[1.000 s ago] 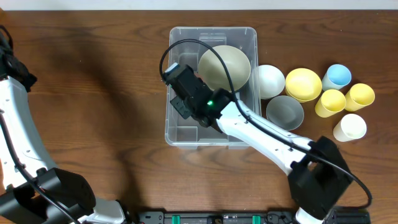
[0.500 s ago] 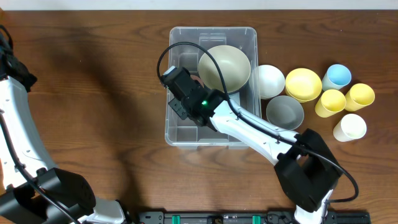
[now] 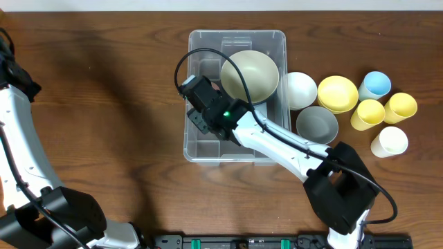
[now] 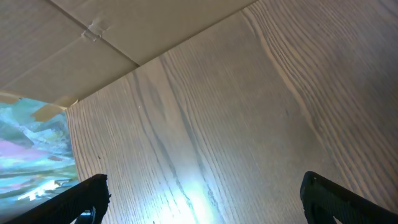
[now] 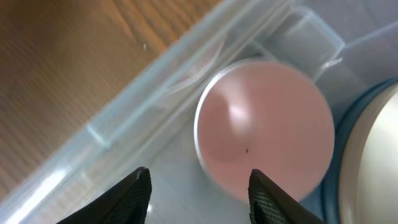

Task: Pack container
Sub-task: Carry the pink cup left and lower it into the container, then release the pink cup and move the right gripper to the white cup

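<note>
The container [image 3: 192,148] is placed on the table [image 3: 104,83] near its middle, upright and open, with its long side running away from the robot. Three things are seen inside it: an olive bowl [image 3: 249,75] resting in the far right part with a blue bowl under it, and a pink round piece [image 5: 264,127] just beside that bowl towards the left wall; whether the piece is a cup or a small bowl cannot be told. The near half of the container is shown bare. The right gripper [image 5: 199,186] is held inside the container above the pink piece, its fingers spread apart with nothing pinched between them, so the piece is judged to be lying free. Outside, just to the right of the container, seven things are gathered unpacked: a white bowl [image 3: 301,90], a yellow bowl [image 3: 337,93], a grey bowl [image 3: 317,124], a blue cup [image 3: 376,84], a yellow cup [image 3: 367,114], a second yellow cup [image 3: 400,107] and a cream cup [image 3: 389,142]. The packing is therefore judged to be at an early stage, with most of it left to do. The left gripper [image 4: 202,199] is held well apart from all this over bare wood, its fingers spread wide and empty.
</note>
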